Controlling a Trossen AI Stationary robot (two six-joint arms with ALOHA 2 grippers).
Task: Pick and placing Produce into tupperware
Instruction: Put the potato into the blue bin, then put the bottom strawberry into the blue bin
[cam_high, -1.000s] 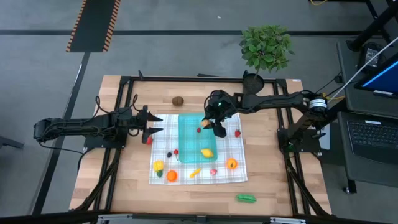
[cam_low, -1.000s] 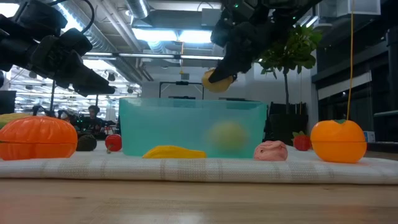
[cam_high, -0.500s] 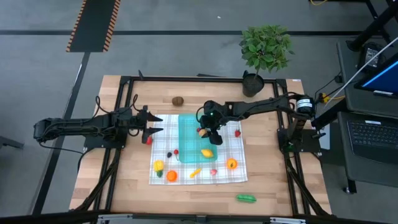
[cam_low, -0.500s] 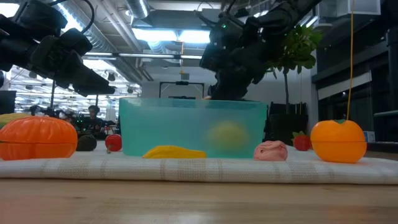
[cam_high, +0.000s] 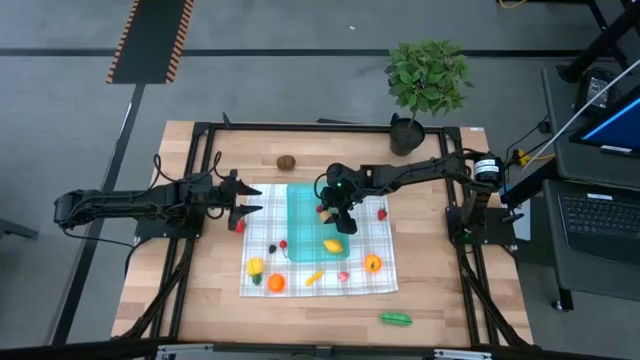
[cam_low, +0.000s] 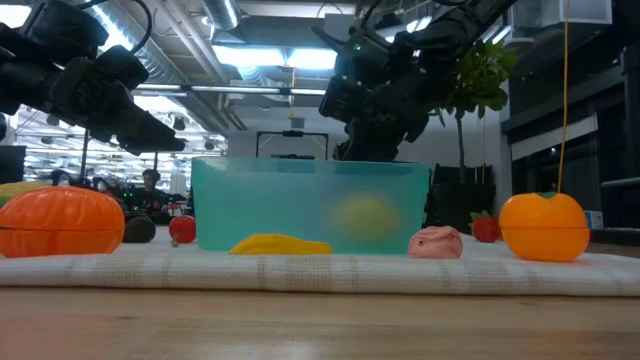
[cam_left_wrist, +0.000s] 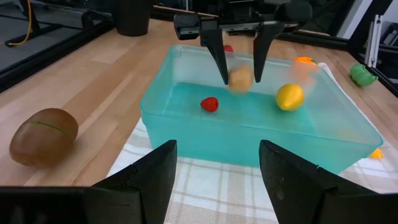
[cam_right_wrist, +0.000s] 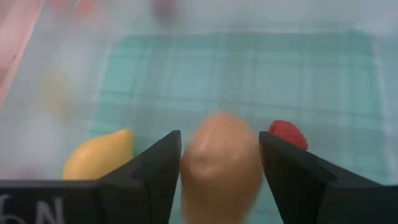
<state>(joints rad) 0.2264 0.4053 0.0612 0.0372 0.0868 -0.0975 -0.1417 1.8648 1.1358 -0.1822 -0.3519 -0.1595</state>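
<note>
The teal tupperware (cam_high: 305, 225) sits on the checked cloth (cam_high: 375, 240). Inside it lie a yellow lemon (cam_left_wrist: 290, 96) and a red strawberry (cam_left_wrist: 210, 104). My right gripper (cam_left_wrist: 240, 79) points down into the tupperware with its fingers apart. A blurred tan piece of produce (cam_right_wrist: 221, 165) sits between its fingertips. More produce rests on the cloth, including an orange (cam_high: 372, 263), a banana (cam_high: 314, 277) and a pumpkin (cam_high: 276, 283). My left gripper (cam_high: 250, 203) hovers open beside the cloth's left edge. My right gripper comes from above, pointing down, one finger (cam_left_wrist: 219, 56) on each side of the tan piece (cam_left_wrist: 240, 79) at the free ends. The piece is blurred while the fingers are sharp. I cannot tell whether they touch it.
A brown kiwi (cam_high: 287, 161) lies on bare wood beyond the cloth, and a green pod (cam_high: 396, 319) near the table's near edge. The potted plant (cam_high: 428, 75) stands at the far right corner. Black frame rails (cam_high: 185, 270) run along the table's sides.
My right gripper moved from the tupperware's far right corner toward the left and near side. It also came down, carrying the tan piece from above the rim to below it, then stayed still. The piece is now hidden behind the wall in the low view.
</note>
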